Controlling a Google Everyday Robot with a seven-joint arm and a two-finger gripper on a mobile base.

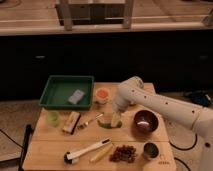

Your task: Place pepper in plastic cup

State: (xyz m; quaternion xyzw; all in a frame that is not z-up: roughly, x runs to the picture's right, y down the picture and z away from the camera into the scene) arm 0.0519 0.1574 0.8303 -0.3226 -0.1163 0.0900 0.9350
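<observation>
One pepper (106, 123), one target, and plenty of clutter around them. I'm using the plastic cup (102, 94), the short cream one with orange inside, as my reference for everything here. The pepper lies on the wooden board (50, 150) just in front of that cup and a touch to camera-right, so it's not in the cup yet. The gripper (116, 119) is down at that same spot in front of the cup, low to the board, with the white arm (165, 107) bending in from the cup's right side. I can't tell whether it's spread or pinching the pepper, since the wrist hides that bit. My guess is it's so low because the pepper is thin and lies flat, so it has to come almost straight down to get it. The green tray (60, 90) sits just left of the cup, and the dark bowl (136, 126) is front-right of the cup, past the gripper. The cup is close, so I'd say the carry is short, but it's narrow, and the pepper probably needs to go in tip-down or it'll hang on the rim
</observation>
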